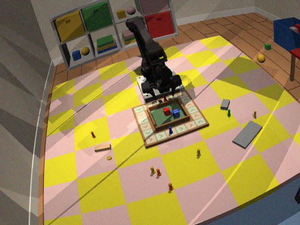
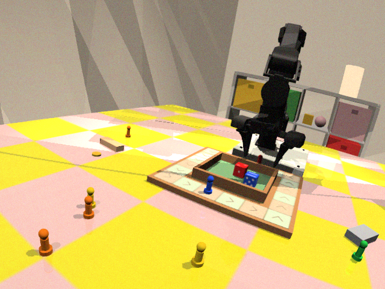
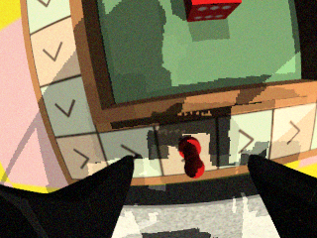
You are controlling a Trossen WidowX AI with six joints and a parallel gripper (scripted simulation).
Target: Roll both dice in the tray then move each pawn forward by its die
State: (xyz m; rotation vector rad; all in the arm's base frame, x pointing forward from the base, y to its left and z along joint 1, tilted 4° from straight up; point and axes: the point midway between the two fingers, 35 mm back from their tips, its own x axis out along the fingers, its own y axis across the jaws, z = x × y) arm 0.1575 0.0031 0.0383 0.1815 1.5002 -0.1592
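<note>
The red pawn (image 1: 164,98) (image 2: 260,159) (image 3: 192,158) stands on a square of the board's row nearest the arm's base, third from the left corner in the wrist view. My gripper (image 1: 163,96) (image 2: 260,160) (image 3: 192,162) is open around it, with a gap on both sides. The red die (image 1: 166,111) (image 2: 240,170) (image 3: 213,9) and blue die (image 1: 176,113) (image 2: 251,179) lie in the tray (image 1: 173,123) (image 2: 230,183). The top numbers are too unclear to read. The blue pawn (image 1: 170,130) (image 2: 209,185) stands upright on the opposite row of the board (image 1: 161,135) (image 2: 230,200).
The tray walls rise beside the red pawn's row. A green pawn (image 1: 228,112) (image 2: 360,250), grey blocks (image 1: 225,104) (image 1: 247,134), a wooden block (image 1: 102,147) (image 2: 112,144), a flat yellow disc (image 1: 108,157) (image 2: 96,153) and several yellow and orange pawns lie or stand around the board.
</note>
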